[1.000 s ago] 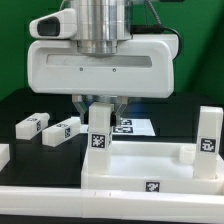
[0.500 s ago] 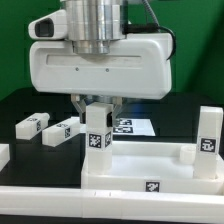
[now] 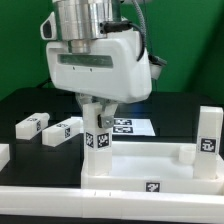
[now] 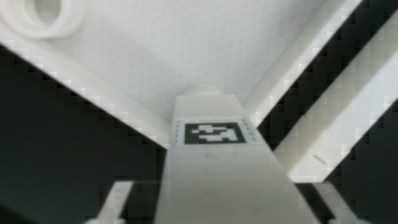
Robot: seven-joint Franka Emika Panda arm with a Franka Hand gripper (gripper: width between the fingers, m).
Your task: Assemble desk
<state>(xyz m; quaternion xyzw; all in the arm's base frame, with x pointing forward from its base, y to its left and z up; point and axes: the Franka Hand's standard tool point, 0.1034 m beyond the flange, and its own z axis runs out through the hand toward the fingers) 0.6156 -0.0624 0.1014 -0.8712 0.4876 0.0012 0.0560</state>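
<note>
1. Desk top [image 3: 120,178] lies flat, rim up, at the front of the black table [image 3: 30,148].
2. A leg [image 3: 98,154] stands upright in the top's near corner, on the exterior view's left.
3. The claw [image 3: 98,118] comes straight down over that leg. Its jaws are partly closed and pinch the leg's upper end from two sides (they touch nothing else).
4. A second leg [image 3: 208,140] stands upright at the near corner on the exterior view's right, well apart from the claw.
5. Only the exterior view shows the two loose legs [image 3: 33,124] [image 3: 62,130] lying on the table to its left. It alone also shows the marker board [image 3: 132,127] behind the held leg.
6. The wrist view looks down the held leg [image 4: 222,185] and shows its tag [image 4: 217,133] close up. One of the fingers [image 4: 121,205] flanks the leg on each side.
7. The wrist view also shows the desk top's floor [image 4: 125,70] beyond the leg, with a round hole [image 4: 45,15] in it. The exterior view does not show that hole.
</note>
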